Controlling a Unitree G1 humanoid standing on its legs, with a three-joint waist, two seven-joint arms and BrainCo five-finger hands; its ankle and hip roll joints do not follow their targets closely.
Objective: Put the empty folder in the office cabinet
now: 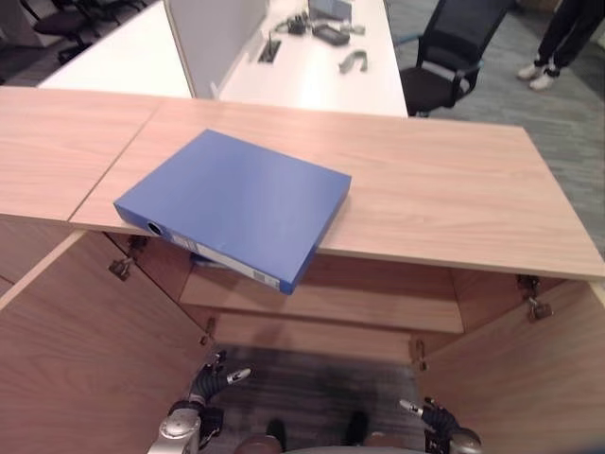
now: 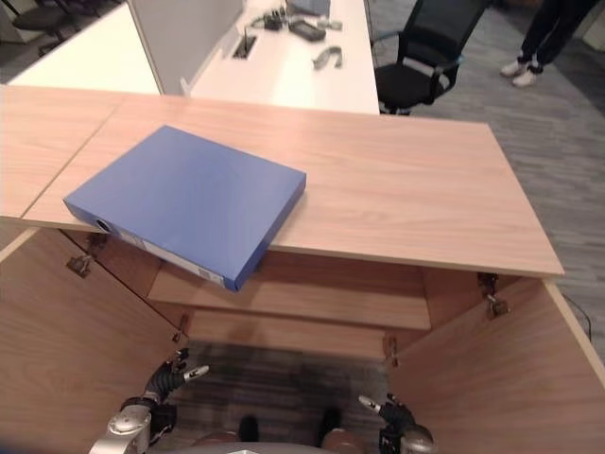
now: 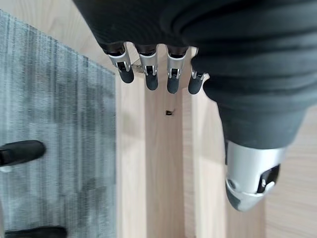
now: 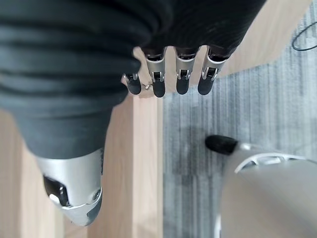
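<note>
Left eye view: blue folder overhangs cabinet top w/ doors open.

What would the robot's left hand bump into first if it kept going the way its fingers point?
Probably the open cabinet: the left hand hangs low with straight fingers aimed at its wooden inside, though depth is unclear.

Folder on the cabinet top (spine end overhanging the front edge), above the shelf.
</note>
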